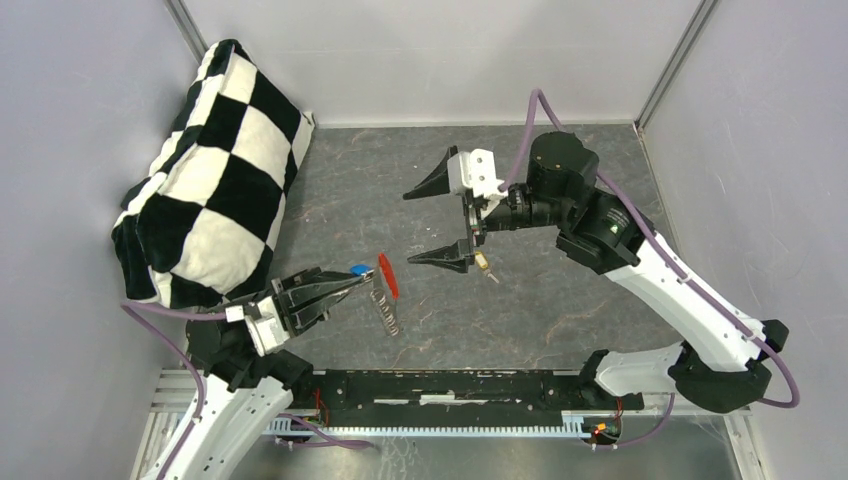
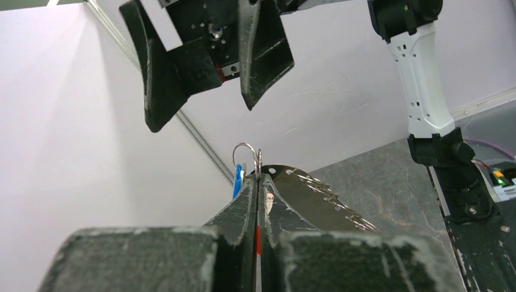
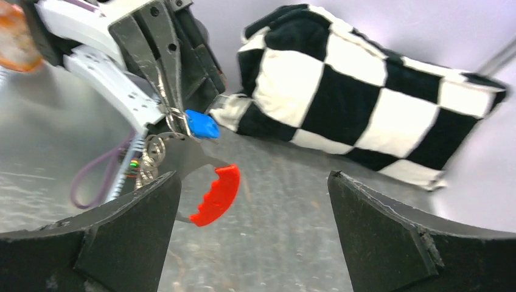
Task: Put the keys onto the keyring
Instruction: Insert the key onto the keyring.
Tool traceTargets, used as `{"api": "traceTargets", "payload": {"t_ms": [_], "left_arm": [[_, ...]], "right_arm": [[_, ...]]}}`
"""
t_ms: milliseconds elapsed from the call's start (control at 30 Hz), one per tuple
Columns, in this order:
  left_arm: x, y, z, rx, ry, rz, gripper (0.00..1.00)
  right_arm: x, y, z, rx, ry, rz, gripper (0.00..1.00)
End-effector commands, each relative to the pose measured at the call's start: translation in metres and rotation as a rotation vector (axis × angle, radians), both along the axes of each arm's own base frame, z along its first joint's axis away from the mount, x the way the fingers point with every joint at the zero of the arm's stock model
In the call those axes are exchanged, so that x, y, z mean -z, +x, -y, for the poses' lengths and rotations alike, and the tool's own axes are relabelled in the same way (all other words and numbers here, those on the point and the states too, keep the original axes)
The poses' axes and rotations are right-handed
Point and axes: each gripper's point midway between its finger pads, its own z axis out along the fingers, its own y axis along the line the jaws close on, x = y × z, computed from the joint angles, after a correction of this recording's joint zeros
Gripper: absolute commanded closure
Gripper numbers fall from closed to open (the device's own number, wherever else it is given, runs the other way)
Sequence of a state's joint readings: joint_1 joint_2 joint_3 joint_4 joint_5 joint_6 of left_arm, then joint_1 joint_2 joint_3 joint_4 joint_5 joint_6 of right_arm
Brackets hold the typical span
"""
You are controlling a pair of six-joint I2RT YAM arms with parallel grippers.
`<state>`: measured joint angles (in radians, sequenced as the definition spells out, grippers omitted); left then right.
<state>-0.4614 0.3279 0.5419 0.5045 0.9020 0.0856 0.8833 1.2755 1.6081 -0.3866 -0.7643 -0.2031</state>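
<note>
keyring (image 1: pixel 388 276) clamped in shut left gripper (image 1: pixel 370 276) mid-table, blue-capped key (image 1: pixel 359 269) and grey keys (image 1: pixel 388 315) seemingly on it. right gripper (image 1: pixel 407 228) wide apart at its 1 o'clock. yellow-capped key (image 1: pixel 483 262) apart at 3 o'clock, likely left to do.

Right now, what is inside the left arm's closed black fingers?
The shut left gripper pinches a wire loop, its top poking out beside a blue-capped key; the red keyring hangs just beyond. The loop's pinched part is hidden between the pads.
</note>
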Motion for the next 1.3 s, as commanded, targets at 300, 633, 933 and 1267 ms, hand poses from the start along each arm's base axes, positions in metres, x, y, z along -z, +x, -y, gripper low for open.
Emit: {"api": "traceTargets", "payload": {"t_ms": [300, 633, 933, 1267], "left_arm": [[-0.035, 0.01, -0.006, -0.04, -0.089, -0.062, 0.98], [-0.027, 0.008, -0.002, -0.016, -0.049, -0.086, 0.98], [-0.024, 0.004, -0.001, -0.001, -0.026, -0.079, 0.98], [-0.025, 0.001, -0.001, 0.004, -0.016, -0.064, 0.98]], "right_arm": [[-0.004, -0.019, 0.008, -0.012, 0.077, 0.181, 0.08], [-0.021, -0.049, -0.021, -0.169, 0.047, 0.213, 0.38], [-0.017, -0.057, -0.03, -0.221, 0.032, 0.201, 0.52], [0.004, -0.051, -0.04, -0.219, -0.03, 0.174, 0.62]]}}
